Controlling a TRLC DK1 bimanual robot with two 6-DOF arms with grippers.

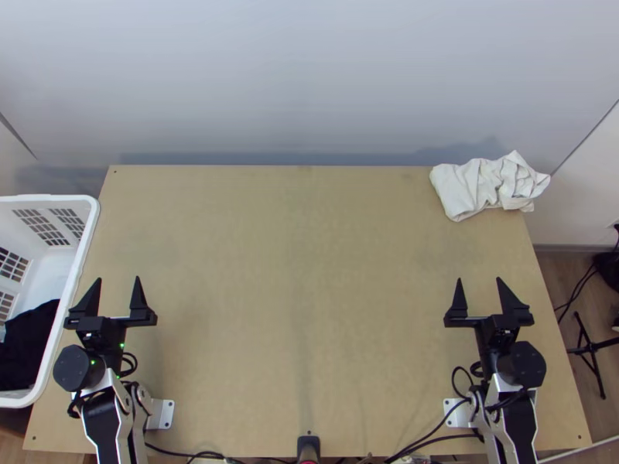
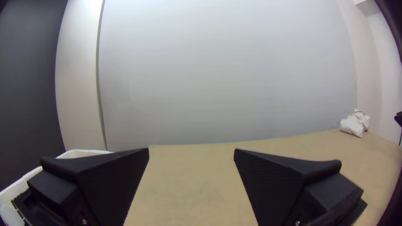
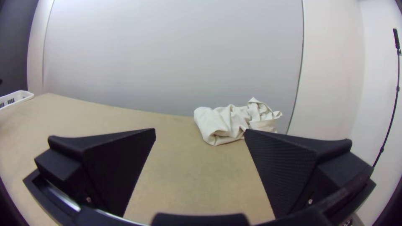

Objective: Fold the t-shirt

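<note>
Wooden table, white cloth bunched upper right; fingers apart on left gripper, right gripper; fold unstarted imo; should be spread first.

The wooden table bears 1 bunched cloth at its far right corner.

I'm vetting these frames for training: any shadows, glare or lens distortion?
Top view: soft shadow on the wall along the table's far edge, also behind the bunched white cloth; left wrist view: the table's far edge looks bent; right wrist view: dark lower corners, a bright glint on the right gripper's metal strip.
</note>
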